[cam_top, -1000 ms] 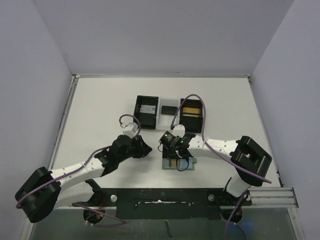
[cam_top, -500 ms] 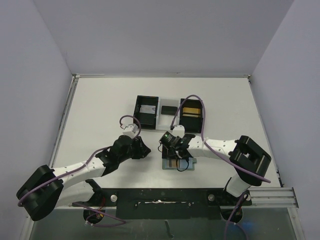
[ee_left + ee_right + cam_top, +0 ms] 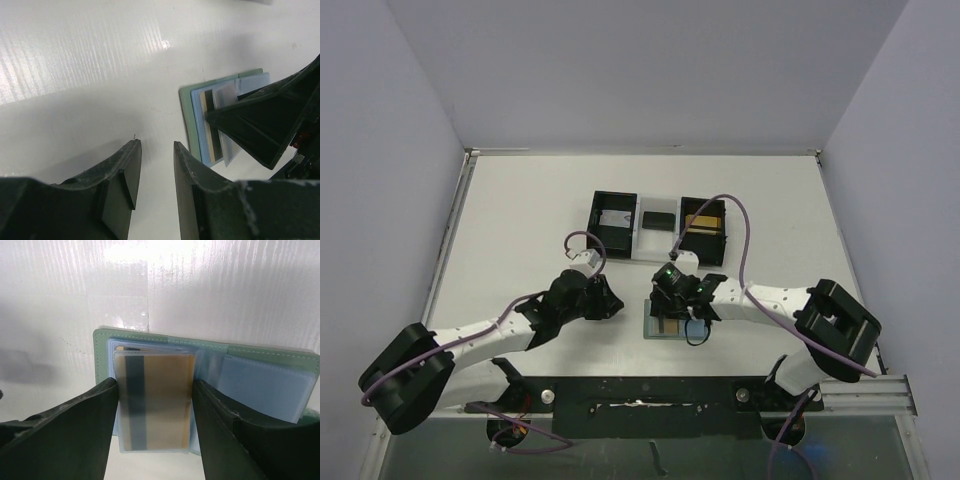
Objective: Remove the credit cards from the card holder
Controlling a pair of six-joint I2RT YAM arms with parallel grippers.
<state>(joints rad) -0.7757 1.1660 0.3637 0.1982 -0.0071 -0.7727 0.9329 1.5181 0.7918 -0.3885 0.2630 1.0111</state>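
**1. Holder.** The holder [image 3: 102, 352] lies open and flat on the table [image 3: 520, 230], between the tray [image 3: 595, 222] and my arm bases. It sits near the tray but does not touch it. The grey-green rim frames two pale blue pockets, which face up.

**2. Card.** A gold card [image 3: 160, 400] with a dark stripe sits in one pocket under a clear sleeve. In my right wrist view this pocket is on the left. Thin pale edges show just behind the card's top edge. What they belong to I cannot tell. The other pocket [image 3: 260, 385] shows only pale blue.

**3. Right pincer.** My right pincer [image 3: 155, 385] is down over the holder, directly above the gold card. The jaws stand about a card's width apart. My fingers [image 3: 75, 435] run along the card's two long sides, one on each. They meet the sleeve edges in the view. Whether they press on the card or only bracket it I cannot tell. The card lies flat in its pocket.

**4. Left pincer.** My left pincer [image 3: 156, 146] sits over bare table, to the left of the holder and apart from it. Its tips point toward the holder. The jaws are partly apart with a narrow gap between them. Nothing is in the gap, so it holds nothing.
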